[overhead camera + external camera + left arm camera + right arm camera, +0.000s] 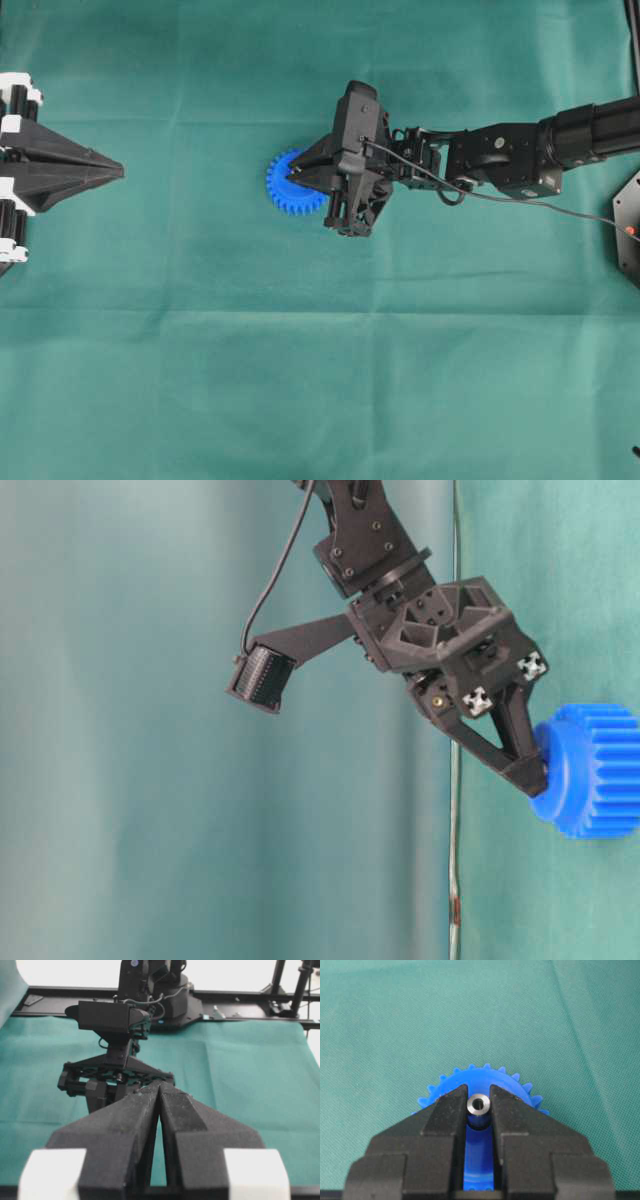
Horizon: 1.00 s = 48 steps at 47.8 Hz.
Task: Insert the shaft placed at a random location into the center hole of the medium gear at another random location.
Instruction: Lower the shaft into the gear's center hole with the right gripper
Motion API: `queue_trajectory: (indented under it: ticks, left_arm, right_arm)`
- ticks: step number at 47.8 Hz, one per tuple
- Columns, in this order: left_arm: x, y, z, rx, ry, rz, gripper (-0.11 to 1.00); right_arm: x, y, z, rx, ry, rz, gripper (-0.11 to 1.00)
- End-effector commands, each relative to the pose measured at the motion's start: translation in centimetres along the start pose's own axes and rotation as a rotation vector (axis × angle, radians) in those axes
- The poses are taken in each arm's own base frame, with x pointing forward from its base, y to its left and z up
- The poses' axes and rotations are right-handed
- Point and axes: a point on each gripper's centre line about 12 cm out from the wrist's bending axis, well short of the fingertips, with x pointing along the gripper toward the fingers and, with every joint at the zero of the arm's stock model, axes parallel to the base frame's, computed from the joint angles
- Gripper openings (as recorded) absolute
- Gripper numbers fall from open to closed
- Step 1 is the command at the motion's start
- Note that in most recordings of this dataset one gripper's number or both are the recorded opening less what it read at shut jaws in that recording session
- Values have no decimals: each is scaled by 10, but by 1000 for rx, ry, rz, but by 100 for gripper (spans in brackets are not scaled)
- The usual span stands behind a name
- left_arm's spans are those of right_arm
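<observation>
You see the shaft (pixel 478 1105), a short silver-grey pin with a hollow end, standing upright over the middle of the medium gear (pixel 482 1080); the gear, bright blue and toothed, lies flat on the cloth; its center hole is hidden beneath the shaft.

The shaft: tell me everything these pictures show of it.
The shaft is a small silver-grey metal pin, shiny, with a dark hollow in its visible round end. It stands upright, end-on to the right wrist camera, clamped between the two black fingers of the right tool. It sits over the middle of the blue gear; whether it has entered the hole cannot be told. Other views hide it.
</observation>
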Motion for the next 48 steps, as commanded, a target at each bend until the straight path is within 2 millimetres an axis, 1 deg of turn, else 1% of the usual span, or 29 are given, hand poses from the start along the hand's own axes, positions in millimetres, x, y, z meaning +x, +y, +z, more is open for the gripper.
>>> queue_trajectory:
  ticks: [1,13,17,19,24,27,29,31,33,35,38,48]
  left_arm:
    - [2,0,11,0,-28,1,0]
    - [2,0,11,0,-28,1,0]
    - [2,0,10,0,-26,1,0]
    - [2,0,10,0,-25,1,0]
    - [2,0,10,0,-26,1,0]
    - [2,0,10,0,-26,1,0]
    - [2,0,10,0,-26,1,0]
    - [2,0,10,0,-26,1,0]
    - [2,0,10,0,-26,1,0]
    - [2,0,10,0,-26,1,0]
    - [2,0,10,0,-26,1,0]
    - [2,0,10,0,-26,1,0]
  right_arm:
    - [-1,3,9,-3,-27,5,13]
    - [-1,3,7,-1,-18,5,13]
    - [-2,3,8,0,-17,5,15]
    - [-1,3,8,0,-18,5,23]
    - [-3,4,9,-1,-21,8,53]
    - [-5,4,14,-2,-32,8,72]
    - [-7,4,18,-2,-44,9,82]
    - [-12,5,24,-4,-61,12,90]
    - [-16,6,30,-9,-76,14,90]
    - [-20,7,35,-12,-90,17,85]
    - [-28,8,43,-16,-113,19,81]
    - [-60,8,63,-24,-167,23,82]
